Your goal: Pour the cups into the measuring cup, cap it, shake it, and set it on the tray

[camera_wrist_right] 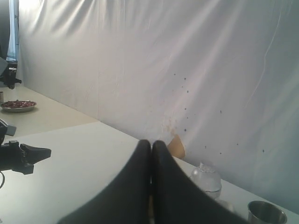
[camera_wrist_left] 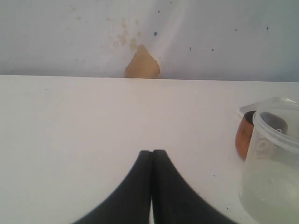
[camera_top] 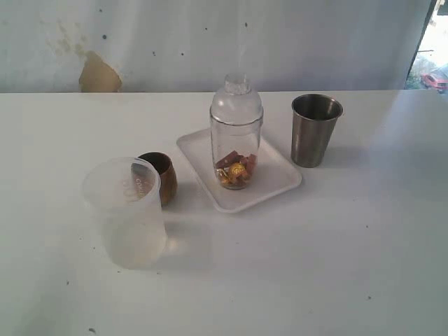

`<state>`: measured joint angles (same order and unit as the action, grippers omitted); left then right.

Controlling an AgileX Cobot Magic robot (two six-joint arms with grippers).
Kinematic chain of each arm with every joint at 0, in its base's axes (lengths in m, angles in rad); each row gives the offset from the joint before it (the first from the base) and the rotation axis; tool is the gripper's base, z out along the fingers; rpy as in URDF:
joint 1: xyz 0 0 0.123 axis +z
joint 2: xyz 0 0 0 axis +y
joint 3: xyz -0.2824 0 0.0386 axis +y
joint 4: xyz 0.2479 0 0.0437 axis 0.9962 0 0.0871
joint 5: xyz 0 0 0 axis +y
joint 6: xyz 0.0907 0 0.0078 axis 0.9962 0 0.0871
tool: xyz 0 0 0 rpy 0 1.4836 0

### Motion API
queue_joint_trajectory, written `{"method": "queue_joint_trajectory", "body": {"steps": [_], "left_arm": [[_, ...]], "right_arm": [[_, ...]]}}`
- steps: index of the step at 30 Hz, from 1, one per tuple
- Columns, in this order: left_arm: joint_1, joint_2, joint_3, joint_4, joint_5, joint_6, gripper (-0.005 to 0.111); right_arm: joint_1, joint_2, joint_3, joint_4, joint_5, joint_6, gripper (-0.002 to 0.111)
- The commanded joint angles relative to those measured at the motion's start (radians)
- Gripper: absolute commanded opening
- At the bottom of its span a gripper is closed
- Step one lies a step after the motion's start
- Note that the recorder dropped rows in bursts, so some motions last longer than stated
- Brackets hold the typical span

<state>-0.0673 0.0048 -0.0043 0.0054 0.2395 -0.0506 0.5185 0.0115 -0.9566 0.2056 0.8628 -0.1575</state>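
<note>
Frosted beaker [camera_top: 129, 217] fronts clear, dome-capped measuring cup [camera_top: 236, 133] of perhaps wrapped sweets [camera_top: 236, 171]; left fingers [camera_wrist_left: 135, 196] and right fingers [camera_wrist_right: 131, 191] closed.

A white tabletop [camera_top: 350, 273] fills the foreground, matte, with a few tiny dark flecks. Behind it hangs a white cloth backdrop [camera_top: 210, 35], slack and creased. A tan patch [camera_top: 98, 73] sits low on the cloth, right at the tabletop's far edge. Just above the patch are faint yellowish stains [camera_top: 66, 42], and small dark dots scatter over the cloth to its right. Far to the right of the patch the cloth ends at a narrow gap [camera_top: 425, 42] bright with daylight, with something red [camera_top: 437, 80] outside. The light is soft and even. Well away from the patch, the right wrist view shows a beige surface [camera_wrist_right: 46, 119] carrying a shallow dish [camera_wrist_right: 17, 105].
</note>
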Motion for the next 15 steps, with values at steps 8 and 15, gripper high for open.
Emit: {"method": "queue_joint_trajectory", "body": {"steps": [8,15], "left_arm": [[0.095,-0.005,0.004,0.004,-0.008,0.017,0.0],[0.095,-0.005,0.004,0.004,-0.008,0.021,0.0]], "right_arm": [[-0.002,-0.003,0.004,0.002,0.003,0.005,0.0],[-0.002,-0.003,0.004,0.002,0.003,0.005,0.0]]}}
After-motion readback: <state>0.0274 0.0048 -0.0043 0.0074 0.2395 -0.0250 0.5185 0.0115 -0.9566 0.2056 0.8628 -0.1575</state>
